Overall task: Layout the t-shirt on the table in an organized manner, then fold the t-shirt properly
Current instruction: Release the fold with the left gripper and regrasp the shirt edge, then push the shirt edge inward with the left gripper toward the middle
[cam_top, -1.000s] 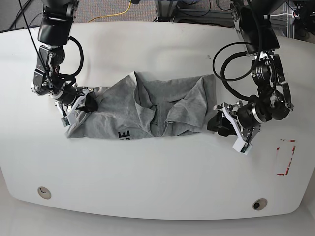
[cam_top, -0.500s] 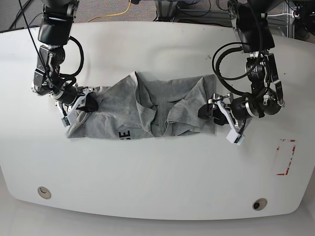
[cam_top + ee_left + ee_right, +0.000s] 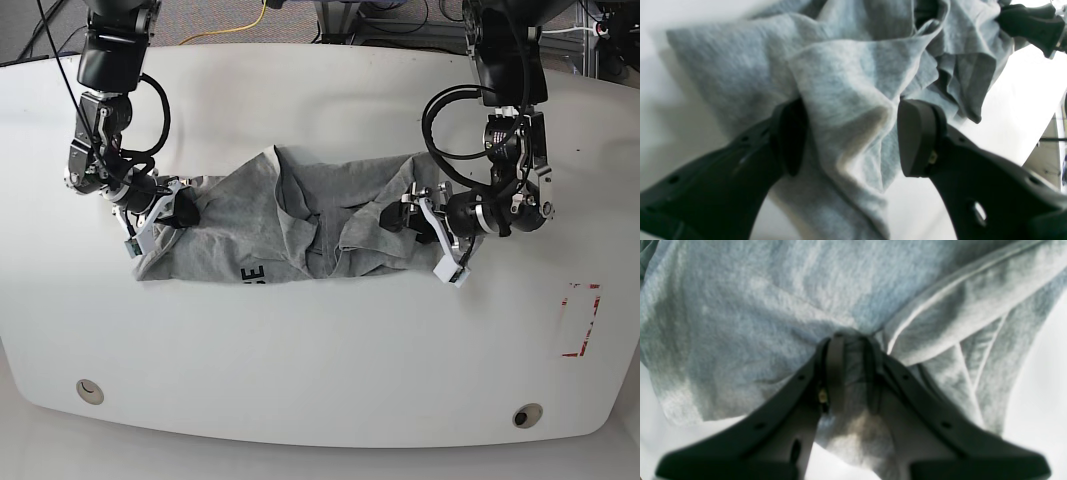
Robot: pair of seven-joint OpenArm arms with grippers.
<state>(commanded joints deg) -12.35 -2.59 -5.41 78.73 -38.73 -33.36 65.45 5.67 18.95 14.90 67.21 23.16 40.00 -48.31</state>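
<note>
The grey t-shirt (image 3: 300,225) lies crumpled and bunched lengthwise in the middle of the white table (image 3: 320,350), with part of its black lettering showing at the front edge. My left gripper (image 3: 398,220) is over the shirt's right end. In the left wrist view the left gripper (image 3: 853,140) is open, its fingers (image 3: 917,140) straddling a raised fold of the t-shirt (image 3: 846,83). My right gripper (image 3: 180,210) is at the shirt's left end. In the right wrist view the right gripper (image 3: 852,348) is shut on a pinch of the t-shirt (image 3: 756,306).
A red dashed rectangle (image 3: 580,320) is marked near the table's right edge. Two round grommet holes (image 3: 90,391) (image 3: 527,415) sit near the front edge. Cables and a yellow cord (image 3: 250,25) lie on the floor behind the table.
My left gripper has moved left from the bare table beside the shirt onto the shirt's right end, and now straddles a fold. The right gripper has not moved.
</note>
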